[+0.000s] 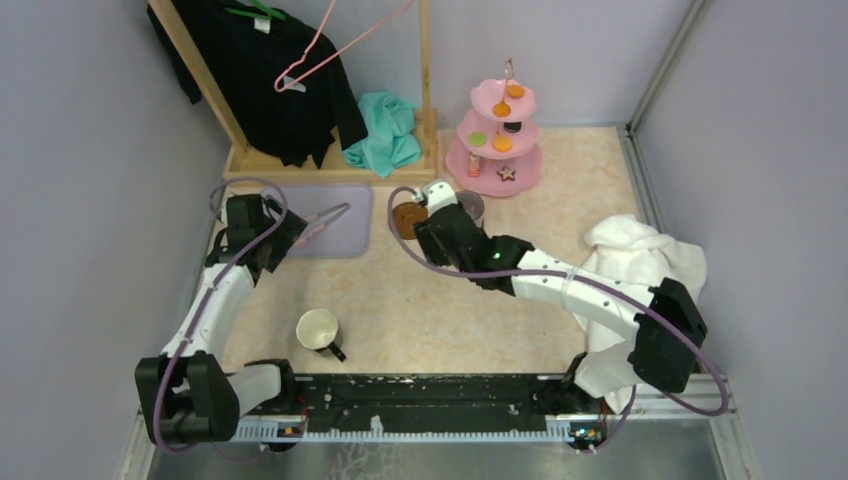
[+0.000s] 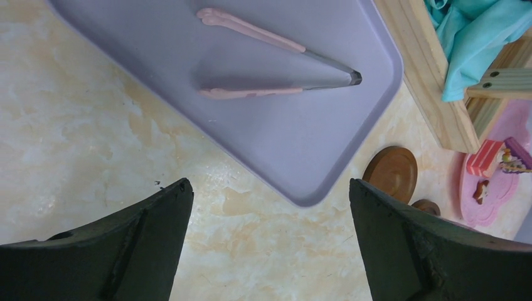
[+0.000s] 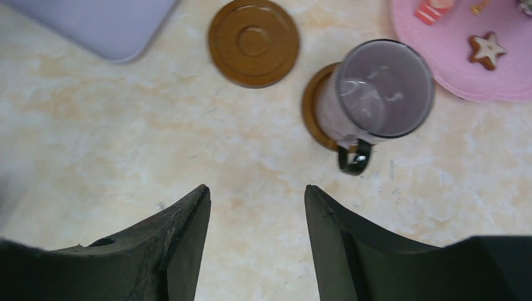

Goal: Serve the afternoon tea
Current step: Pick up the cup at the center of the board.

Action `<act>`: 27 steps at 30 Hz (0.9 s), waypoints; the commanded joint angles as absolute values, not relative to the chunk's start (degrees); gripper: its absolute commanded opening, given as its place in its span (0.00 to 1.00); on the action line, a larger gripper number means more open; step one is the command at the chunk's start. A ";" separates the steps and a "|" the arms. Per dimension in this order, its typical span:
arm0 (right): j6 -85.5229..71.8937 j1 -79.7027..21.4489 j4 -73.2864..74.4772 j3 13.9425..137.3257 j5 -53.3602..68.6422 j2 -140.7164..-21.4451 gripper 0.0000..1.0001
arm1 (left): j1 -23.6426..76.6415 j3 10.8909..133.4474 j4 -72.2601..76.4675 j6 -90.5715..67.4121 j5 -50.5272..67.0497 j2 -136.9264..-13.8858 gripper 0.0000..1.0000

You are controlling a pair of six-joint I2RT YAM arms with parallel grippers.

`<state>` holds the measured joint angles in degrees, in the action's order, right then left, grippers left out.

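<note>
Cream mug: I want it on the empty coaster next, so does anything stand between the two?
Nothing visible does. Between the cream mug and the empty coaster lies only bare tabletop; the coaster's top is free. The right gripper hangs close beside the coaster, not on that path.

top camera high behind, over whole table (image 1: 450, 310); wrist cameras close, looking down, sharing coaster (image 3: 253, 42), tray (image 2: 301, 138) corner.

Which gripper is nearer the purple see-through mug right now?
Right. The right gripper hangs close beside the see-through mug, open and empty. The left gripper is farther off, above the lilac tray corner, with the bare coaster between it and the mug.
</note>
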<state>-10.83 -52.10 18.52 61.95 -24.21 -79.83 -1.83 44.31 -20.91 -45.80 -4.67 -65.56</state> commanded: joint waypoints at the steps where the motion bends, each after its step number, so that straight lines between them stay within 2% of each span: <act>1: -9.16 -60.18 17.54 64.36 -25.47 -77.78 0.57 | -3.75 42.51 -20.40 -48.29 -4.68 -62.86 0.99; 7: -12.22 -71.67 14.26 65.57 -25.20 -80.34 0.58 | -5.83 40.98 -21.73 -49.00 -3.68 -60.45 0.99; 14: -14.30 -81.65 15.49 71.64 -27.74 -88.57 0.58 | -7.30 40.65 -23.64 -48.72 -2.84 -57.52 0.99; 27: -20.56 -89.01 16.82 81.43 -26.96 -100.81 0.58 | -10.91 40.60 -26.68 -46.49 -0.65 -54.76 0.99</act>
<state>-17.87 -87.02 17.61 76.18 -26.20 -98.67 -9.45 40.97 -25.34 -47.97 -2.46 -56.21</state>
